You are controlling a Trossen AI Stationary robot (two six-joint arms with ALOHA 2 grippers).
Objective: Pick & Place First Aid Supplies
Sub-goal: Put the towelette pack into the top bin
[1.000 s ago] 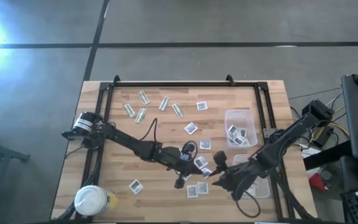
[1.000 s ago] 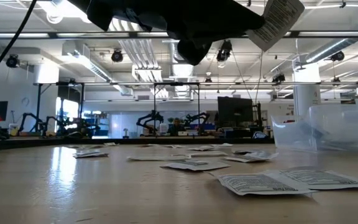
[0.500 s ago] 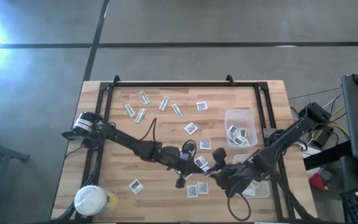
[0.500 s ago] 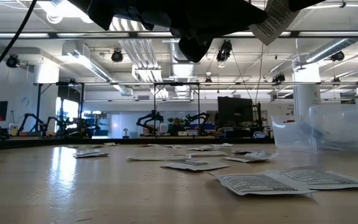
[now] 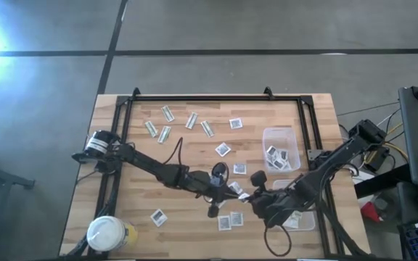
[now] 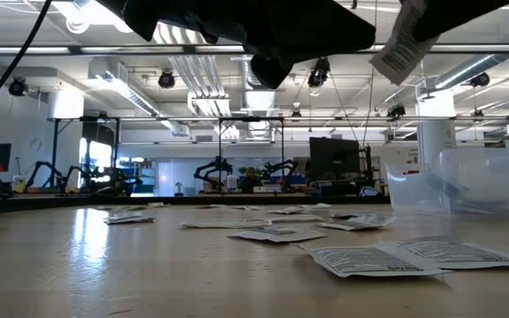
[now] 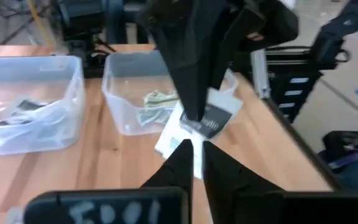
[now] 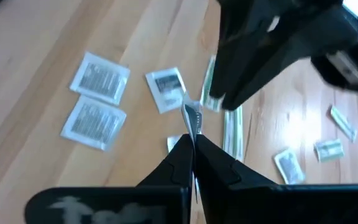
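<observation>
Two grippers meet on one square white packet with dark print [image 8: 193, 118], held in the air above the near-right part of the wooden table [image 5: 194, 148]. My right gripper [image 8: 191, 140] is pinched tight on one edge. My left gripper [image 7: 194, 152] has its fingers nearly together with the opposite edge between them. To hand over cleanly, I would keep the right arm steady, ease the left fingers apart, and draw the left arm straight back. Only then would I swing right to the clear plastic tub [image 5: 280, 133] holding similar white packets.
</observation>
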